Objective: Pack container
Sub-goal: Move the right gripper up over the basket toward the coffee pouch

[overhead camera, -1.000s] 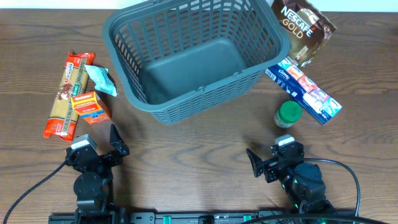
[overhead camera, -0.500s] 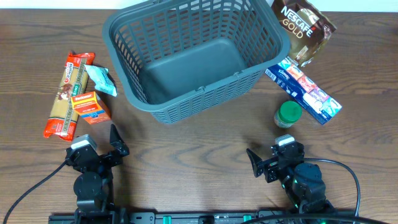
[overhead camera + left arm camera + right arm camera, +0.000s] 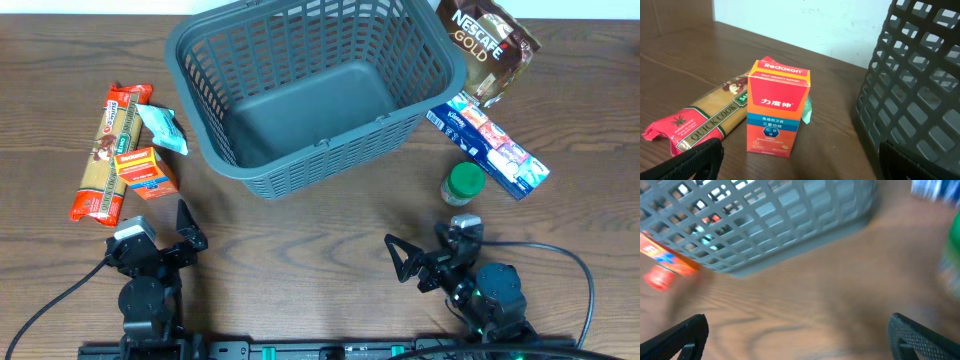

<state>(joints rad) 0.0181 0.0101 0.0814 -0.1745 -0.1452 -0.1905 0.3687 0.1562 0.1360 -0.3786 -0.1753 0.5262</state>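
The dark grey lattice basket (image 3: 330, 165) stands empty at the back middle of the table. It shows at the right of the left wrist view (image 3: 920, 75) and across the top of the blurred right wrist view (image 3: 765, 220). My left gripper (image 3: 150, 232) is open and empty at the front left, its jaws wide apart (image 3: 800, 165), facing an orange Redoxon box (image 3: 777, 107). My right gripper (image 3: 430, 245) is open and empty at the front right, over bare wood (image 3: 800, 340), pointing towards the basket's front wall.
Left of the basket lie a pasta pack (image 3: 105, 155), a teal packet (image 3: 162, 128) and the orange box (image 3: 147, 172). Right of it are a Nescafe Gold pouch (image 3: 487, 45), a blue box (image 3: 490, 145) and a green-lidded jar (image 3: 463, 184).
My right gripper has swung to the left, and its wrist view is blurred by motion. The left arm and all the items have stayed still.
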